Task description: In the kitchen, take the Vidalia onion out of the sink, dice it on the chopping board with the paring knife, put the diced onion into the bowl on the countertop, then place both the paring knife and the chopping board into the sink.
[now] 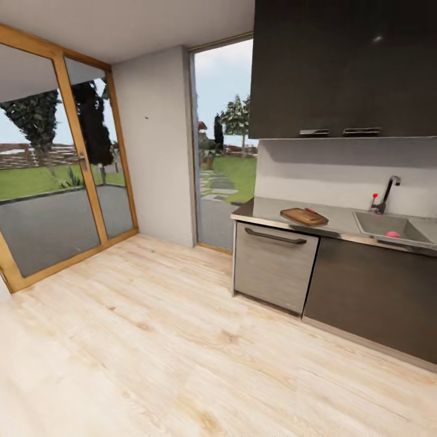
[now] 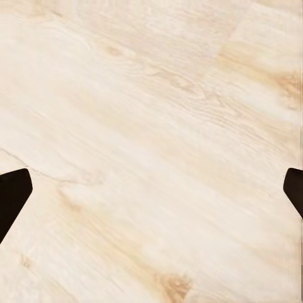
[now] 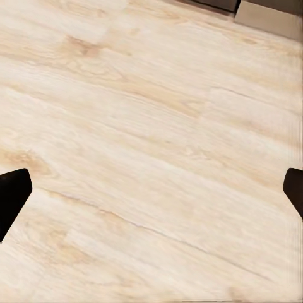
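Observation:
I am in the kitchen, some way back from the countertop at the right in the head view. The brown chopping board lies on it, with the red-brown handle of the paring knife on its far edge. Further right is the grey sink with its chrome tap, and the pink-red Vidalia onion rests inside the basin. My left gripper and right gripper both hang open over the light wood floor, holding nothing. The bowl is out of view.
Dark grey cabinet fronts and a steel-fronted dishwasher stand under the countertop, with dark upper cabinets above. A wood-framed glass door and a tall window face the garden. Light wood floor stretches between me and the cabinets.

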Motion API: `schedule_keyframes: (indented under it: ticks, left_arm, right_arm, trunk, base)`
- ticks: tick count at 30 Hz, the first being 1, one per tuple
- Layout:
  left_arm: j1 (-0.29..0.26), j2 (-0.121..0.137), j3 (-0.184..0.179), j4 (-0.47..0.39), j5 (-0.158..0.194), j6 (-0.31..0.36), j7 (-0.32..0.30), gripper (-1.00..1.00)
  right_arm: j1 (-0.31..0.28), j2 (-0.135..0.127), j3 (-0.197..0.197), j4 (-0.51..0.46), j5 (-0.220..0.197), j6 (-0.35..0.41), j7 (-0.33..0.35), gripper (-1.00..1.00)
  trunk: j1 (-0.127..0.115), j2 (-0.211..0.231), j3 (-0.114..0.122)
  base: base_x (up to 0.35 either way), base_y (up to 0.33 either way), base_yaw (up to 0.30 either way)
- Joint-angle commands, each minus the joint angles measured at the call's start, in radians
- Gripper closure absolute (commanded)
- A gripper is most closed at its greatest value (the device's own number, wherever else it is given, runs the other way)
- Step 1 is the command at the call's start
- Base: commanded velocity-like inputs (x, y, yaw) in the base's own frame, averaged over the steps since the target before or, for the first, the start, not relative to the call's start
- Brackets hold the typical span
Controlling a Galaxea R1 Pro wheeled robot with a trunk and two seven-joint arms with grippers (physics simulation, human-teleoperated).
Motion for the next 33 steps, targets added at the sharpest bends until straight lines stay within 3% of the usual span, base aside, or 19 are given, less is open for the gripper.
schedule_keyframes:
  ticks: [1,22,33]
  left_arm:
    - [0.0,0.0,0.0,0.0,0.001,-0.002,0.002,-1.0]
    - [0.0,0.0,0.0,0.001,0.001,-0.002,0.002,-1.0]
    - [0.0,0.0,0.0,0.001,-0.001,-0.002,0.002,-1.0]
  right_arm:
    - [-0.001,0.0,0.0,0.001,0.0,-0.003,-0.003,-1.0]
    - [-0.001,0.0,0.0,0.009,0.0,-0.003,-0.003,-1.0]
    - [-0.001,0.0,0.0,0.009,-0.002,-0.003,-0.003,-1.0]
  trunk:
    - [0.0,-0.001,-0.001]
    - [0.0,-0.001,-0.001]
    - [0.0,-0.001,-0.001]
  base:
    - [0.0,0.0,-0.281]
    - [0.0,0.003,-0.281]
    - [0.099,0.191,-0.281]
